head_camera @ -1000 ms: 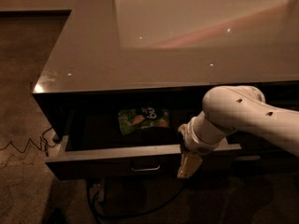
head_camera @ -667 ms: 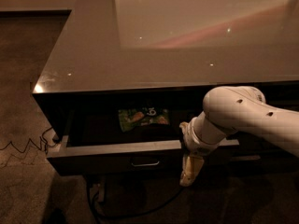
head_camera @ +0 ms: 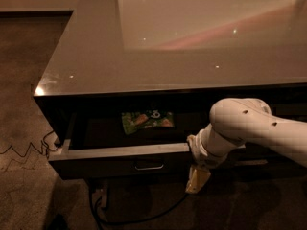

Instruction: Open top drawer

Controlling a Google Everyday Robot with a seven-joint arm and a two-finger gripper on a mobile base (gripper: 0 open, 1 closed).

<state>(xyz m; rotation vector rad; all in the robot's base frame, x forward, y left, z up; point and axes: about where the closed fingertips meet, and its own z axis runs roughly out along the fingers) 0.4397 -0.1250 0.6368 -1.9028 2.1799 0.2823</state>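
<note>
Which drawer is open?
The top drawer, left of the arm: it juts out, showing a green packet. The drawer front at right looks shut. The gripper hangs below the open drawer's front.

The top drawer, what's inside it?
A green snack bag lies in the top drawer, toward the back. The robot's arm covers the drawer's right end, so anything there is hidden. The gripper hangs below the drawer front, right of the handle.

Nothing legible on the green packet (head_camera: 146,120) or the gripper (head_camera: 197,178) below the top drawer (head_camera: 115,153)
</note>
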